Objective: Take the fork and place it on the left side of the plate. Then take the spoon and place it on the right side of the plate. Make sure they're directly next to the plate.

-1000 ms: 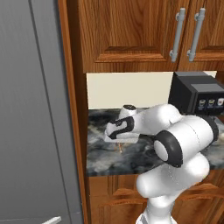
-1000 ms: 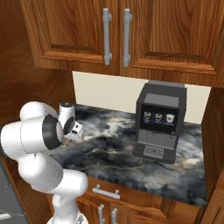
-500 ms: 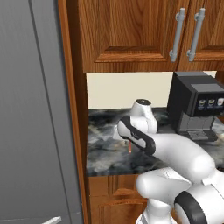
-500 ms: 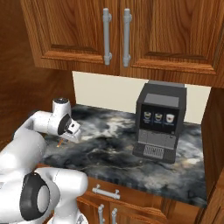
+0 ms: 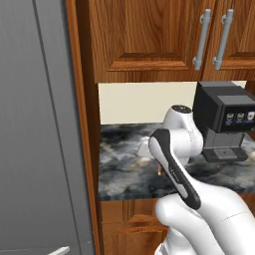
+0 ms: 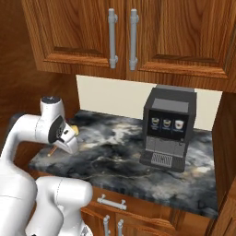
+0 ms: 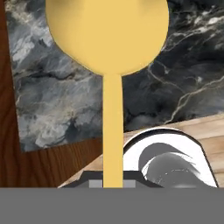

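gripper (image 6: 62, 140) clamped on spoon (image 7: 109, 39), held above counter (image 6: 120, 152) left end | coffee machine (image 6: 168, 126) right | tip: keep handle square in jaws, lower bowl flat, set touching plate's right rim

At right of the right base view we see the boxy black coffee machine (image 6: 168, 127) on the dark marbled stone counter (image 6: 115, 147), under the wooden wall cabinets (image 6: 138, 37); the yellow-bowled spoon (image 7: 109, 39) hangs above the counter's lower-left edge.

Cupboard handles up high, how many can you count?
2, side by side on the upper cabinet doors: the left handle and the right handle. More may lie outside the pictures.
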